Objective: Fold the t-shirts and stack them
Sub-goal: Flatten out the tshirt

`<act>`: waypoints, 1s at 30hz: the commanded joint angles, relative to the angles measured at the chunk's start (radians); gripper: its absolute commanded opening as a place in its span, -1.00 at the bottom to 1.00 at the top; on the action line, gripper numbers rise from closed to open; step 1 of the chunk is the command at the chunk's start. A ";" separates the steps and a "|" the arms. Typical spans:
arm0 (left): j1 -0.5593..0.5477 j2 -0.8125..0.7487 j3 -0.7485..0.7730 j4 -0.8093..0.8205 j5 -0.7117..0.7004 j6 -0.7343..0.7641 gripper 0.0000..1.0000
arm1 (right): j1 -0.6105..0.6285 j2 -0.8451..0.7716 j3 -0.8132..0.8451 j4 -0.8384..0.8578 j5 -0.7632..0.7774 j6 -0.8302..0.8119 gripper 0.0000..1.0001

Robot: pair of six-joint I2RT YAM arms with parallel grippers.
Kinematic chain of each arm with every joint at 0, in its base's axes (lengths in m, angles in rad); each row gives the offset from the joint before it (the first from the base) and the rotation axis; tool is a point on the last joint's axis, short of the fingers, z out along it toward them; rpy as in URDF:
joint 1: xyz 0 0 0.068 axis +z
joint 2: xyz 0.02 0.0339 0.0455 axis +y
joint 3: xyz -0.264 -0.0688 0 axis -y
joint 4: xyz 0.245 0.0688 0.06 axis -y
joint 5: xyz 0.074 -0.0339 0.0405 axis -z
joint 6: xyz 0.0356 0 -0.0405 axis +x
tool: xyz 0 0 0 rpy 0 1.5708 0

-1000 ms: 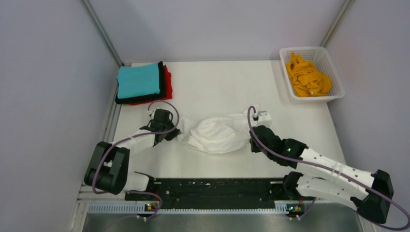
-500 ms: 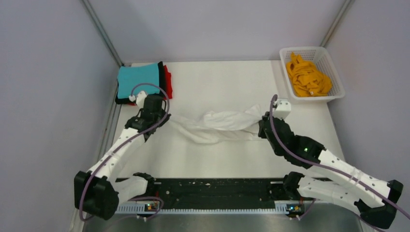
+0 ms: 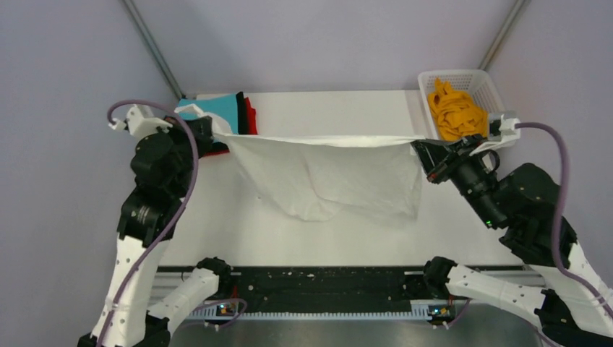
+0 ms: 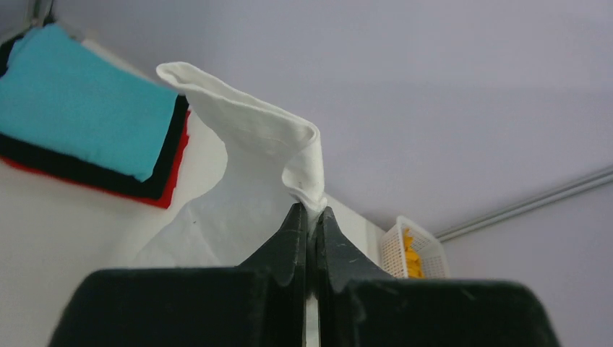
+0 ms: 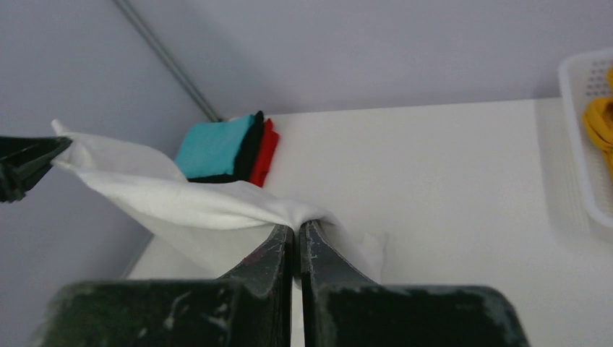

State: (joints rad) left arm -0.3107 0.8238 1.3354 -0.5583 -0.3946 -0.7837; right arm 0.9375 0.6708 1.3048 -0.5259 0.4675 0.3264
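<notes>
Top external: white t-shirt (image 3: 329,170) stretched taut

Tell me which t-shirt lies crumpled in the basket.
The orange t-shirt, alone in the white basket; the white t-shirt hangs stretched in the air, the other three lie folded in a stack.

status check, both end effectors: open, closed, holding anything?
Left end effector: closed, pinching one top corner of the white t-shirt.
Right end effector: closed, pinching the white t-shirt's opposite corner.
</notes>
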 commanded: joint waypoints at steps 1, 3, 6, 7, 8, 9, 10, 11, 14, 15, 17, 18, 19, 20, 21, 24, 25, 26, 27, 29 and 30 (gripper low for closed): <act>0.001 -0.078 0.157 -0.005 0.049 0.113 -1.00 | -0.008 0.019 0.147 0.018 -0.295 -0.062 -1.00; 0.002 -0.092 0.240 -0.035 0.091 0.139 -1.00 | -0.008 0.027 0.203 0.017 -0.381 -0.056 -1.00; 0.003 -0.110 0.345 -0.056 0.189 0.166 -1.00 | -0.007 0.036 0.256 0.043 -0.533 -0.022 -1.00; 0.003 -0.115 0.376 -0.058 0.213 0.173 -1.00 | -0.007 0.040 0.267 0.052 -0.573 -0.016 -1.00; 0.005 -0.118 0.409 -0.066 0.228 0.181 -1.00 | -0.008 0.044 0.279 0.056 -0.595 -0.010 -1.00; 0.008 -0.118 0.439 -0.075 0.238 0.186 -1.00 | -0.007 0.048 0.292 0.056 -0.605 -0.006 -1.00; 0.015 -0.117 0.468 -0.081 0.244 0.190 -1.00 | -0.007 0.052 0.302 0.055 -0.608 -0.005 -1.00; 0.021 -0.116 0.489 -0.081 0.252 0.193 -1.00 | -0.008 0.056 0.309 0.055 -0.610 -0.003 -1.00; 0.056 -0.097 0.534 -0.084 0.282 0.198 -1.00 | -0.007 0.057 0.320 0.061 -0.594 -0.008 -1.00; 0.069 -0.089 0.541 -0.085 0.295 0.196 -1.00 | -0.007 0.057 0.319 0.062 -0.567 -0.013 -1.00; 0.096 -0.067 0.537 -0.082 0.319 0.192 -1.00 | -0.007 0.057 0.306 0.065 -0.485 -0.023 -1.00; 0.105 -0.054 0.525 -0.077 0.328 0.192 -1.00 | -0.006 0.058 0.295 0.066 -0.429 -0.031 -1.00; 0.109 -0.038 0.511 -0.070 0.328 0.189 -1.00 | -0.008 0.062 0.279 0.064 -0.380 -0.042 -1.00; 0.110 -0.022 0.490 -0.056 0.321 0.187 -1.00 | -0.007 0.068 0.266 0.064 -0.321 -0.054 -1.00; 0.110 -0.006 0.461 -0.041 0.307 0.188 -1.00 | -0.006 0.076 0.251 0.064 -0.232 -0.066 -1.00; 0.111 0.051 0.350 0.016 0.199 0.182 -1.00 | -0.008 0.116 0.186 0.083 0.047 -0.104 -1.00; 0.110 0.080 0.313 0.033 0.169 0.186 -1.00 | -0.008 0.137 0.152 0.095 0.155 -0.121 -1.00; 0.110 0.111 0.273 0.061 0.143 0.190 -1.00 | -0.007 0.166 0.117 0.114 0.285 -0.140 -1.00; 0.108 0.146 0.231 0.098 0.140 0.195 -1.00 | -0.008 0.210 0.079 0.139 0.415 -0.160 -1.00; 0.107 0.239 0.146 0.180 0.137 0.191 -1.00 | -0.010 0.272 -0.008 0.227 0.648 -0.204 -1.00; 0.105 0.288 0.102 0.220 0.137 0.188 -1.00 | -0.029 0.301 -0.052 0.264 0.694 -0.212 -1.00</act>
State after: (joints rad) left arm -0.2062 0.9318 1.5806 -0.4988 -0.1951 -0.6064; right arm 0.9360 0.8356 1.3846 -0.3851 0.6666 0.2077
